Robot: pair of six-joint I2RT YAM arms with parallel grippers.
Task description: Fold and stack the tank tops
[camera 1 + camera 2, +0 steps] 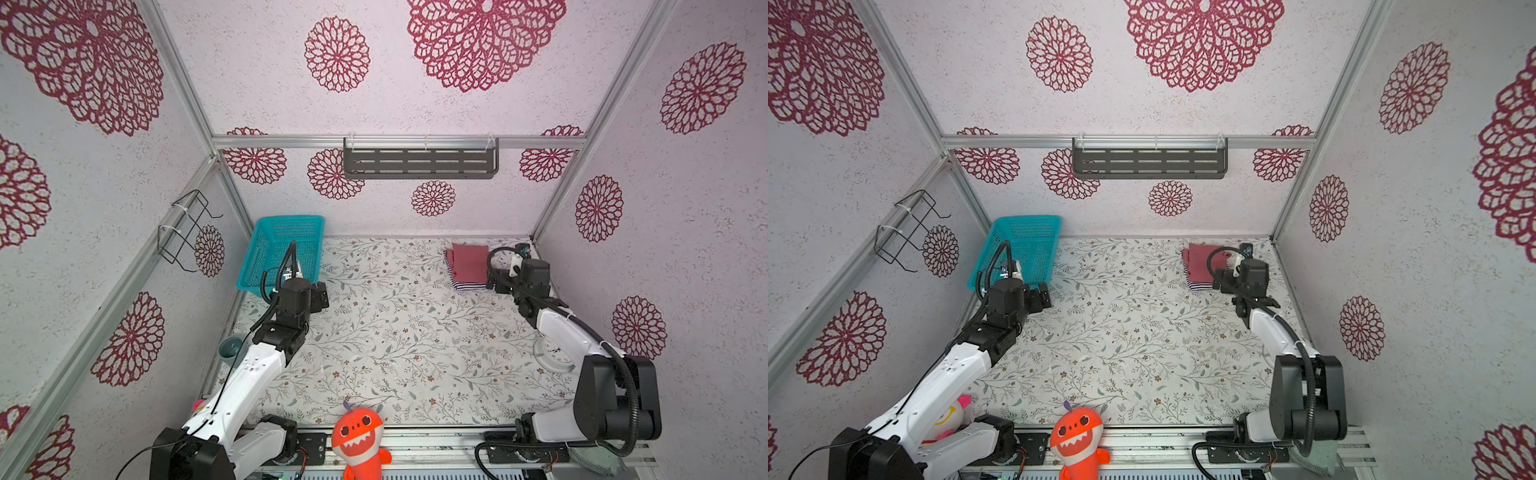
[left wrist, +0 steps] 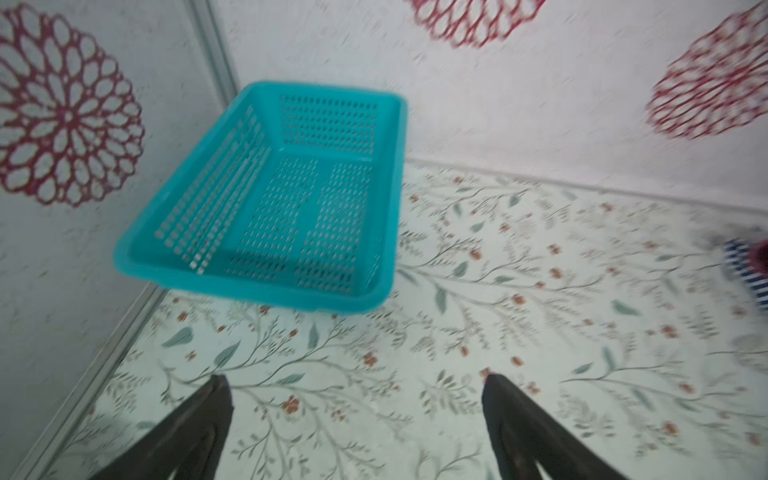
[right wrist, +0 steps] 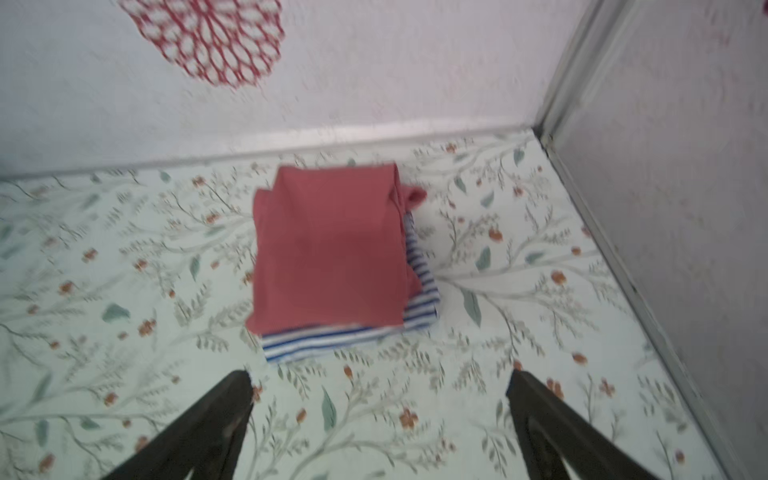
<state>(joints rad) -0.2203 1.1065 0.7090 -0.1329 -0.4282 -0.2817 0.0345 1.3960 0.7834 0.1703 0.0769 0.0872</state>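
Observation:
The two tank tops lie folded in one stack near the far right corner. The rose-red tank top [image 3: 332, 249] [image 1: 469, 262] [image 1: 1196, 259] is on top, and the navy-and-white striped tank top [image 3: 316, 343] [image 1: 462, 285] [image 1: 1196, 285] shows beneath it along its near and right edges. My right gripper [image 3: 380, 374] [image 1: 492, 286] [image 1: 1219, 283] stands open just short of the stack, empty and apart from the cloth. Over bare table beside the basket, my left gripper [image 2: 353, 376] [image 1: 322, 296] [image 1: 1044, 295] is open and empty. The striped edge [image 2: 748, 270] shows far off in the left wrist view.
A teal basket [image 1: 282, 249] [image 2: 270, 199] stands empty at the far left corner. A white clock [image 1: 555, 353] lies under the right arm and a teal cup [image 1: 230, 347] by the left arm. An orange shark plush [image 1: 359, 436] sits at the front edge, a grey-green cloth [image 1: 598, 457] at front right.

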